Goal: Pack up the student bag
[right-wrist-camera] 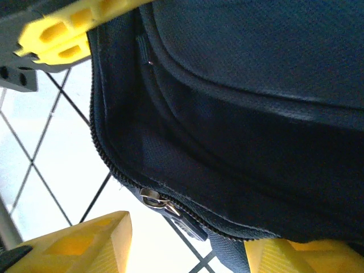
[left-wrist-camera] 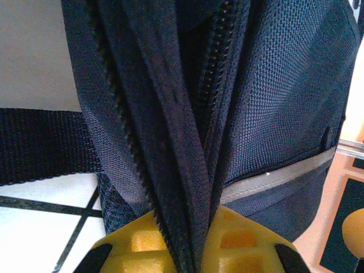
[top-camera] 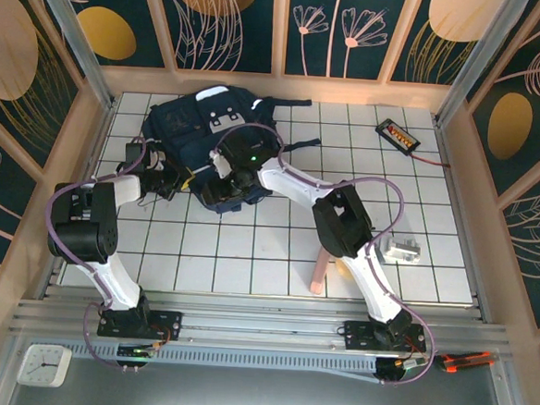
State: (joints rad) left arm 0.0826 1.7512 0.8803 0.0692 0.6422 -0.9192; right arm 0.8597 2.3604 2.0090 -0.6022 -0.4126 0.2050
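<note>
We see the student bag (top-camera: 210, 129) lying at the far left part of the table (top-camera: 248, 257). Our left gripper (left-wrist-camera: 190, 242) is pressed together, pinching the bag's zipper edge. Our right gripper (right-wrist-camera: 187, 250) is spread wide, with the bag's edge and a silver zipper pull (right-wrist-camera: 152, 199) between its fingers.
</note>
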